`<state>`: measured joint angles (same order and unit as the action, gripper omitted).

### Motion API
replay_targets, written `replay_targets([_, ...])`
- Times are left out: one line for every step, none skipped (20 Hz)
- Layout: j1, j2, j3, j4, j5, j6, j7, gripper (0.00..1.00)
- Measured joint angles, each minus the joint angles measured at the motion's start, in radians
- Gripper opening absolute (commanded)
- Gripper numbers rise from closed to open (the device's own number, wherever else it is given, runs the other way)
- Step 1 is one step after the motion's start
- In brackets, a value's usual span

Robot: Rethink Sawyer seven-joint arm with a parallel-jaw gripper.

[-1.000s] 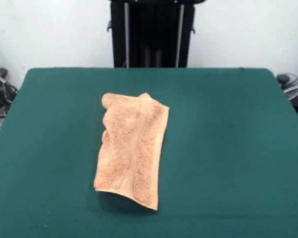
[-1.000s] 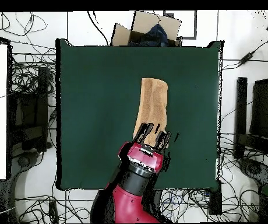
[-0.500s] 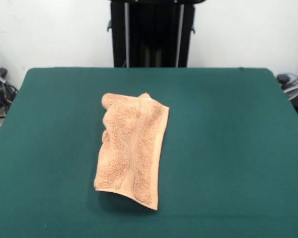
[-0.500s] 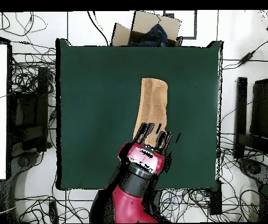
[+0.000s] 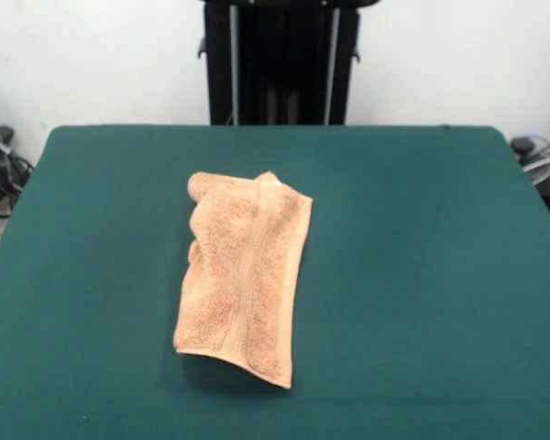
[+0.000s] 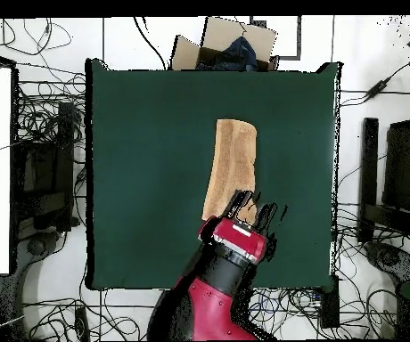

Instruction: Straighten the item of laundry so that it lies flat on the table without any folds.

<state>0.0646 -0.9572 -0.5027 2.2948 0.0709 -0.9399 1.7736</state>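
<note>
the towel (image 5: 243,275) lies on the bench (image 5: 422,275) a little off centre, folded lengthwise into a narrow strip with one layer over another. in the front view a woven band runs along the length of the strip near its middle. the end of the strip toward the top of that view is bunched and rumpled; the end toward the bottom shows a hemmed edge cut at a slant, with one corner lifted slightly and casting a shadow on the green cloth. the towel is not flat: folds and a doubled layer are visible.

in the overhead view the towel (image 6: 230,169) appears as a long peach strip, slightly bent, and its lower end is covered by the pincer (image 6: 252,211). the pincer sits at the tip of the red and black arm (image 6: 217,289), which reaches over the bench edge from the bottom of that view. two dark fingers (image 6: 238,203) show with a gap between them, so the pincer stands apart; it neither touches nor holds the towel. the front view shows no part of the pincer.

a cardboard box (image 6: 225,44) stands beyond the bench's upper edge in the overhead view, and cables (image 6: 44,125) lie on the floor around the bench.
</note>
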Motion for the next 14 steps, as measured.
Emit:
replay_targets([-0.020,-0.009,0.014,-0.003,-0.018,0.062,0.000,1.00])
replay_targets([-0.036,-0.016,0.026,-0.005,-0.029,0.115,0.000,1.00])
replay_targets([-0.052,-0.023,0.038,-0.006,-0.040,0.167,0.000,1.00])
replay_targets([-0.096,-0.043,0.074,-0.009,-0.063,0.319,0.000,1.00])
replay_targets([-0.122,-0.053,0.097,-0.010,-0.074,0.414,0.000,1.00])
replay_targets([-0.136,-0.059,0.110,-0.011,-0.080,0.471,0.000,1.00])
replay_targets([-0.153,-0.065,0.127,-0.012,-0.087,0.545,0.000,1.00])
replay_targets([-0.170,-0.071,0.146,-0.013,-0.095,0.638,0.000,1.00])
replay_targets([-0.176,-0.072,0.155,-0.014,-0.100,0.686,0.000,1.00])
replay_targets([-0.176,-0.071,0.160,-0.016,-0.106,0.730,0.000,1.00])
replay_targets([-0.165,-0.067,0.157,-0.017,-0.112,0.749,0.000,1.00])
replay_targets([-0.147,-0.060,0.149,-0.018,-0.113,0.737,0.000,1.00])
replay_targets([-0.132,-0.056,0.142,-0.018,-0.113,0.717,0.000,1.00])
replay_targets([-0.104,-0.047,0.129,-0.017,-0.106,0.663,0.000,1.00])
